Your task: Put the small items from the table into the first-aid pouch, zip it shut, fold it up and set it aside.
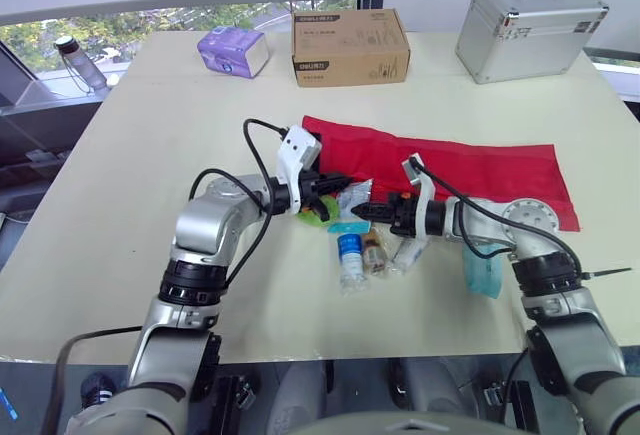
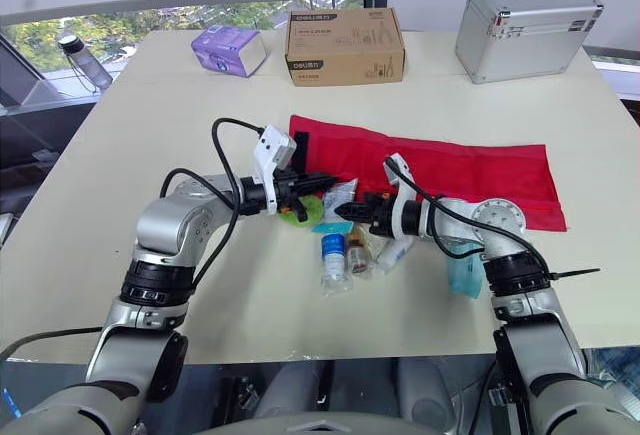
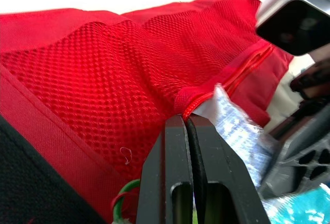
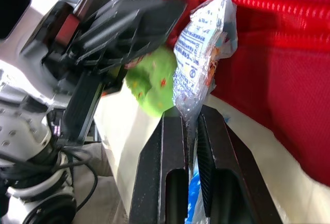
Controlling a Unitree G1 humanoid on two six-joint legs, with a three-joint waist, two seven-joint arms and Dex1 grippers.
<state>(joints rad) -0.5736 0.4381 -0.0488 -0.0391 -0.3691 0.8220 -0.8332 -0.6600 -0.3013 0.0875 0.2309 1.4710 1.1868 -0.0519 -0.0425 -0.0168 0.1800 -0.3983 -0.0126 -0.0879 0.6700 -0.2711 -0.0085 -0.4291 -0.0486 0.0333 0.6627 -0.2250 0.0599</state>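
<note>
The right tool (image 4: pixel 191 115) pinches a clear packet (image 4: pixel 203 54) at the pouch (image 1: pixel 480 170) mouth, left tool (image 3: pixel 186 120) clamping its edge.

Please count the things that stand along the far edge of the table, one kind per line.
Cardboard box: 1
Metal case: 1
Purple pack: 1
Total: 3
</note>
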